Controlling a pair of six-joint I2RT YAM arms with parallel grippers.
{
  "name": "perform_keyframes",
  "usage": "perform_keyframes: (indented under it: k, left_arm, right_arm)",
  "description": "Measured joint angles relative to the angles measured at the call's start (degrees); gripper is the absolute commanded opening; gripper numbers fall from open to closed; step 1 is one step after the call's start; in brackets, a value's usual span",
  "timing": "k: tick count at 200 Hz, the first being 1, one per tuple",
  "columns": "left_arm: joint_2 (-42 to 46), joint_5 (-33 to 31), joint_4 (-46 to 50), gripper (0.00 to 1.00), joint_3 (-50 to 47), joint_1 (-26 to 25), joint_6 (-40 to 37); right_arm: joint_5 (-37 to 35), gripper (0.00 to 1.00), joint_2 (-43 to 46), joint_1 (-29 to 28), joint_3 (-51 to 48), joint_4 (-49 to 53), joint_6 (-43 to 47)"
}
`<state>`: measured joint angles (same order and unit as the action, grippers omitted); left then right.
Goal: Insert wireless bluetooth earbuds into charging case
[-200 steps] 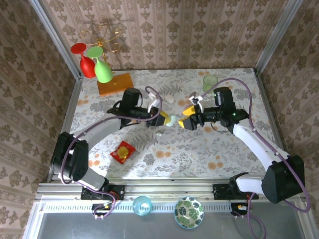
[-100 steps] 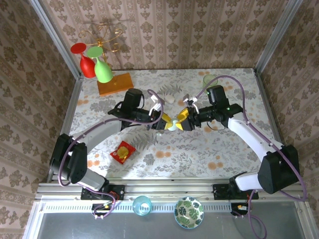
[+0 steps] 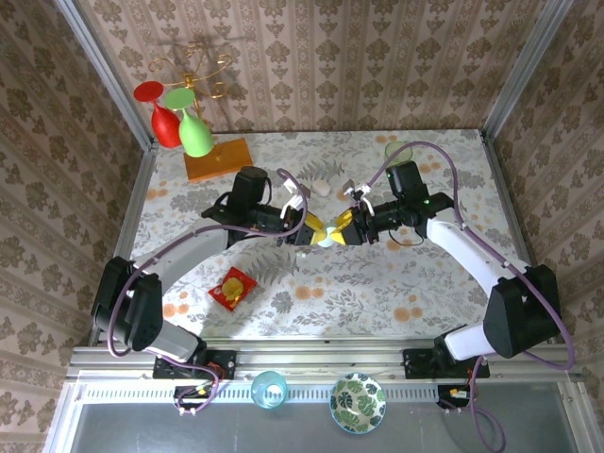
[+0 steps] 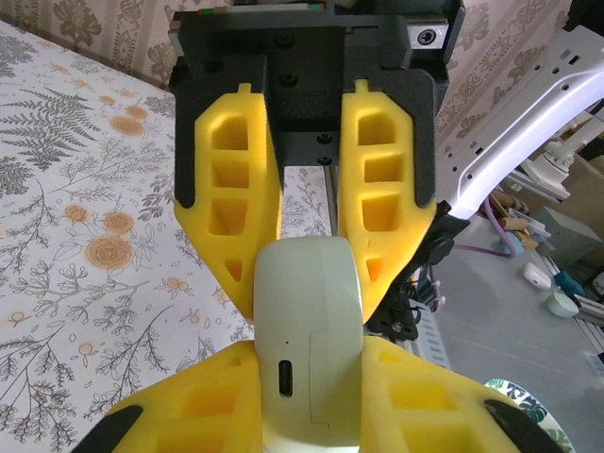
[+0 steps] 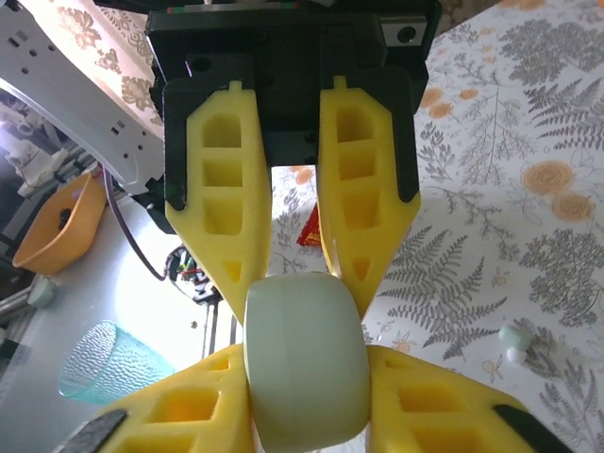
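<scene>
A pale green oval charging case hangs above the middle of the table, held from both sides. My left gripper is shut on its end with the charging port, which shows in the left wrist view between my left gripper fingers. From the right, my right gripper has its yellow fingers pressed on both flanks of the case. The case's lid is closed. One tiny pale green earbud lies on the flowered cloth below.
A rack of red and green wine glasses on an orange base stands at the back left. A white oval case and a green cup sit behind the grippers. A red packet lies front left.
My right gripper has moved left up to the case and closed its fingers on it. The left gripper kept its hold and rose slightly.
</scene>
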<state>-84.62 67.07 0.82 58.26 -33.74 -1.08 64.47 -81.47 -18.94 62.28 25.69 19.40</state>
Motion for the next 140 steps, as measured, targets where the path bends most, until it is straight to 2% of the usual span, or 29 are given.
perform_keyframes:
  k: [15, 29, 43, 52, 60, 72, 86, 96, 118, 140]
  left_arm:
    - [0.00, 0.09, -0.04, 0.16, 0.00, 0.02, 0.02]
    - [0.00, 0.09, -0.31, 0.37, 0.00, 0.02, 0.24]
    - [0.00, -0.22, -1.64, 0.53, -0.04, -0.04, 1.07]
    - [0.02, -0.42, -3.67, 0.59, -0.24, -0.04, 1.42]
    - [0.17, -0.70, -5.86, 0.69, -0.76, -0.07, 2.29]
    - [0.98, -1.66, -10.73, 0.83, -2.62, -0.02, 3.96]
    - [2.25, -3.26, -16.96, 0.97, -5.33, 0.26, 6.40]
    - [3.28, -4.81, -21.53, 1.00, -7.39, 0.61, 8.50]
    - [5.64, -9.81, -28.26, 1.00, -10.62, 1.66, 9.46]
    - [8.26, -17.81, -32.41, 1.00, -13.18, 2.05, 8.59]
  right_arm:
    - [0.31, 0.19, 0.00, 0.13, 0.00, 0.02, 0.07]
    - [0.35, 0.18, 0.02, 0.15, -0.02, -0.28, -0.33]
    - [0.48, 0.18, 0.09, 0.15, -0.24, -2.21, -2.19]
    - [0.39, 0.15, 0.15, 0.20, -0.68, -4.55, -4.98]
    - [0.13, 0.11, 0.22, 0.35, -1.31, -6.67, -7.65]
    - [-0.85, 0.17, 0.24, 0.66, -2.38, -10.25, -12.57]
    - [-2.69, 0.14, 0.46, 1.09, -3.34, -13.86, -18.53]
    - [-4.37, 0.14, 0.96, 1.31, -3.98, -16.46, -23.04]
    - [-7.50, 0.13, 1.77, 1.62, -4.33, -21.68, -34.27]
    - [-10.45, 0.13, 2.03, 1.70, -4.68, -26.93, -45.86]
